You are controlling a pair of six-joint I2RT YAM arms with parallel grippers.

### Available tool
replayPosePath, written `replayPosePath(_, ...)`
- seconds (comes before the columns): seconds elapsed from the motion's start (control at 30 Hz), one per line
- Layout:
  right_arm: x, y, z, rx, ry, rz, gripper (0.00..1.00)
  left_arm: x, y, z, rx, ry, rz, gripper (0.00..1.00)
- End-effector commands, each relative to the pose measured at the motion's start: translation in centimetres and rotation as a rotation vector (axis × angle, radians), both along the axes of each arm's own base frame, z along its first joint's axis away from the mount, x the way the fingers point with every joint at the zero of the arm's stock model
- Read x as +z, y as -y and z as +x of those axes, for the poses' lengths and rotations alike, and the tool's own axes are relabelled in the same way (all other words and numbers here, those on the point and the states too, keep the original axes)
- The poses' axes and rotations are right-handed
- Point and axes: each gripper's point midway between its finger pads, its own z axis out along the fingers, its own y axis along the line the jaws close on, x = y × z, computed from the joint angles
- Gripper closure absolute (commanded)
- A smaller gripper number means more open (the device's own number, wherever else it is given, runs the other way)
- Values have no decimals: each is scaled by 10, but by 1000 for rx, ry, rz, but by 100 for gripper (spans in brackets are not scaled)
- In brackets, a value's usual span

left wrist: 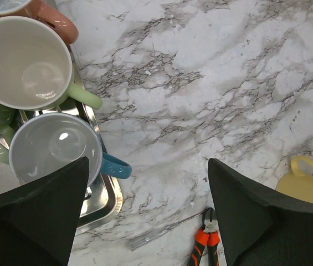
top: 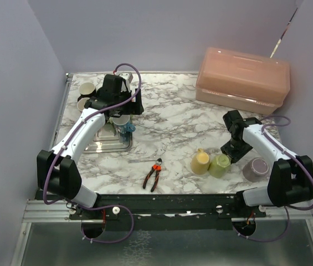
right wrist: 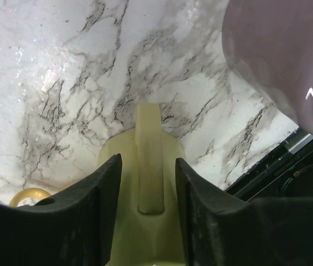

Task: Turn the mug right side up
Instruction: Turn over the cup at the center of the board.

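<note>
Handle of pale green mug (right wrist: 148, 235) between parted fingers (right wrist: 98, 205) of right tool (right wrist: 148, 163).

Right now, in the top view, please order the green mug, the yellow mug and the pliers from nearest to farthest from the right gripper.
1. The green mug, right at the right gripper.
2. The yellow mug, beside it, leftward.
3. The pliers, farther left, mid-table.

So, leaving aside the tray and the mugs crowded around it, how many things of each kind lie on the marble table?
Mugs: 3 (yellow mug, light green mug, purple mug)
Pliers: 1
Lidded plastic box: 1
Screwdriver: 1
Total: 6
</note>
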Motion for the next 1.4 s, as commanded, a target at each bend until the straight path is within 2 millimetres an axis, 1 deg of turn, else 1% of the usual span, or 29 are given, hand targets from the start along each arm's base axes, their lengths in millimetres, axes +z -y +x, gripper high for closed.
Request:
replayPosePath(0.0,-5,-5,8,28,11,24,59,-6,-3,3,15,-9,25,12)
replayPosePath(0.13,-6,-6,14,39,25,27,74,-9,-6,0,15,-12,36,13)
replayPosePath(0.23,-7,-7,18,50,31,33,80,-9,-6,-1,18,-13,38,13)
replayPosePath(0.33,-6,-11,26,69,52,49,86,-8,-5,0,18,-12,34,13)
replayPosePath(0.43,-5,-14,36,99,71,62,98,-7,-2,0,-1,-11,26,13)
replayPosePath(0.47,-4,-16,40,108,79,66,99,-6,-1,0,-10,-12,20,13)
replayPosePath(0.7,10,-27,76,198,157,83,99,-5,6,2,-30,-20,-3,13)
replayPosePath(0.83,25,-41,103,280,242,78,99,-3,11,5,-35,-24,-25,13)
replayPosePath(0.9,32,-53,116,337,300,77,99,-3,14,6,-37,-27,-39,13)
replayPosePath(0.97,38,-61,126,382,342,58,99,-3,17,7,-39,-33,-58,13)
replayPosePath(1.17,41,-77,144,484,390,-2,99,-4,26,12,-45,-49,-99,13)
replayPosePath(1.37,54,-102,163,628,481,-26,99,-4,30,14,-47,-56,-119,13)
